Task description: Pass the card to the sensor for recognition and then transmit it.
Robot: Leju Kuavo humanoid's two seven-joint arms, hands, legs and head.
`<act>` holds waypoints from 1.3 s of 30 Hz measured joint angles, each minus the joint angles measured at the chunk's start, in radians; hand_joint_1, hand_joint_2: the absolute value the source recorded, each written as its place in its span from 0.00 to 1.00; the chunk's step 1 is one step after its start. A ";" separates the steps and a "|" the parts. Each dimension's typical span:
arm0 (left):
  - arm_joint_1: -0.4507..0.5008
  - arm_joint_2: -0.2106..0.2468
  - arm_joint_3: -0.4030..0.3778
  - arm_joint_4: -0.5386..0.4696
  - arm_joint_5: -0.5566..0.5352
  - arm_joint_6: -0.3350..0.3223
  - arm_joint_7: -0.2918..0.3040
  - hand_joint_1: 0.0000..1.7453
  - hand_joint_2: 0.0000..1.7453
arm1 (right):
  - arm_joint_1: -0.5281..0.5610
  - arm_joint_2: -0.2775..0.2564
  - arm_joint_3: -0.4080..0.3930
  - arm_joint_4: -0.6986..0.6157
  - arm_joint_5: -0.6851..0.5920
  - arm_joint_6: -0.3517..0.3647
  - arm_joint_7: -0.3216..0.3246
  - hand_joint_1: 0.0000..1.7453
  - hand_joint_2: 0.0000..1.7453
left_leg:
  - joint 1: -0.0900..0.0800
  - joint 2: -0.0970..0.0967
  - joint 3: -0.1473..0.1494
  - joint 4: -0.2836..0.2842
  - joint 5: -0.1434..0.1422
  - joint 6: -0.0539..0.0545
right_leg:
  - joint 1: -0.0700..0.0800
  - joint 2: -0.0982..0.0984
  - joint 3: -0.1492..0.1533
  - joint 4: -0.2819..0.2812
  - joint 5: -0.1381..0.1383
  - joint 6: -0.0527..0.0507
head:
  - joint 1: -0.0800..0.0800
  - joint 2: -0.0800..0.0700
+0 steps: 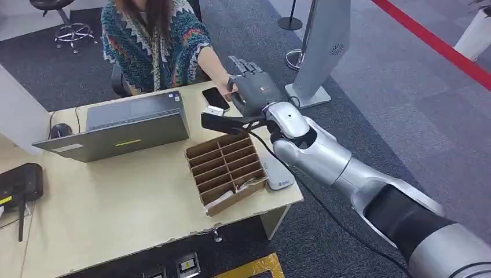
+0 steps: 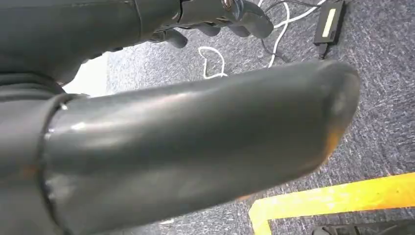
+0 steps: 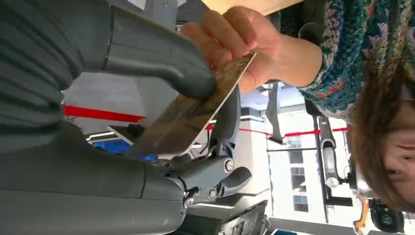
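Observation:
My right hand reaches over the far edge of the table toward a seated person. In the right wrist view its thumb presses a brownish card against the fingers. The person's hand grips the card's far end, so both hold it; the same hand meets mine in the head view. A small white sensor unit lies on the table beside the cardboard box. My left hand hangs over grey carpet with nothing in it, its fingers apart from the thumb.
A cardboard divider box with cards stands at the table's right end. A grey laptop and a dark phone lie near the person. A black router sits at the left edge. A silver kiosk stand rises behind.

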 joint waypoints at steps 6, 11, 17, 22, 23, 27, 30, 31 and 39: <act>0.003 0.000 0.000 0.000 0.000 0.000 0.000 0.00 0.00 | -0.006 0.002 0.001 0.012 -0.014 0.000 0.001 1.00 1.00 | 0.000 0.000 0.000 0.000 0.000 0.000 | 0.000 0.000 0.000 0.000 0.000 0.000 | 0.000 0.000; 0.004 0.000 0.000 0.000 0.004 0.000 -0.001 0.00 0.00 | -0.006 0.003 0.000 0.016 -0.034 -0.010 0.006 1.00 1.00 | 0.000 0.000 0.000 0.000 0.000 0.000 | 0.000 0.000 0.000 0.000 0.000 0.000 | 0.000 0.000; 0.005 0.000 0.000 0.000 0.011 0.002 -0.006 0.00 0.00 | -0.004 0.002 -0.003 0.016 -0.049 -0.025 0.015 1.00 1.00 | 0.000 0.000 0.001 0.000 0.000 0.000 | 0.000 0.000 0.000 0.000 0.000 0.000 | 0.000 0.000; 0.007 0.000 0.000 0.000 0.015 0.005 -0.008 0.00 0.00 | 0.000 -0.002 -0.005 0.016 -0.061 -0.040 0.023 1.00 1.00 | 0.000 0.000 0.001 0.000 0.000 0.000 | 0.000 0.001 0.000 0.000 0.000 0.000 | 0.000 0.000; 0.008 0.000 0.000 0.000 0.019 0.006 -0.010 0.00 0.00 | 0.005 -0.005 -0.010 0.016 -0.069 -0.052 0.027 1.00 1.00 | 0.000 0.001 0.001 0.000 0.000 0.000 | 0.000 0.001 0.000 0.000 0.000 0.000 | 0.000 0.000; 0.039 0.000 0.003 0.000 0.081 0.032 -0.032 0.00 0.00 | 0.195 -0.118 -0.160 -0.064 -0.180 -0.137 0.075 1.00 1.00 | 0.000 0.000 0.002 0.001 0.000 0.000 | 0.000 0.000 0.000 -0.001 0.000 0.000 | 0.000 0.000; 0.043 0.000 0.005 0.000 0.094 0.034 -0.036 0.00 0.00 | 0.268 -0.152 -0.217 -0.108 -0.201 -0.114 0.087 1.00 1.00 | 0.000 0.001 0.002 0.001 -0.001 0.000 | 0.000 0.001 0.000 -0.001 0.000 0.000 | 0.000 0.000; 0.044 0.000 0.007 0.000 0.097 0.034 -0.037 0.00 0.00 | 0.304 -0.171 -0.243 -0.130 -0.209 -0.096 0.093 1.00 1.00 | 0.000 0.002 0.002 0.001 -0.001 -0.001 | 0.000 0.002 0.000 -0.001 0.000 0.000 | 0.000 0.000; 0.046 -0.002 0.011 0.000 0.106 0.034 -0.045 0.00 0.00 | 0.455 -0.220 -0.342 -0.184 -0.234 -0.038 0.108 1.00 1.00 | 0.001 0.002 0.002 0.001 -0.001 -0.001 | 0.001 0.002 0.001 -0.001 0.000 0.000 | 0.000 0.000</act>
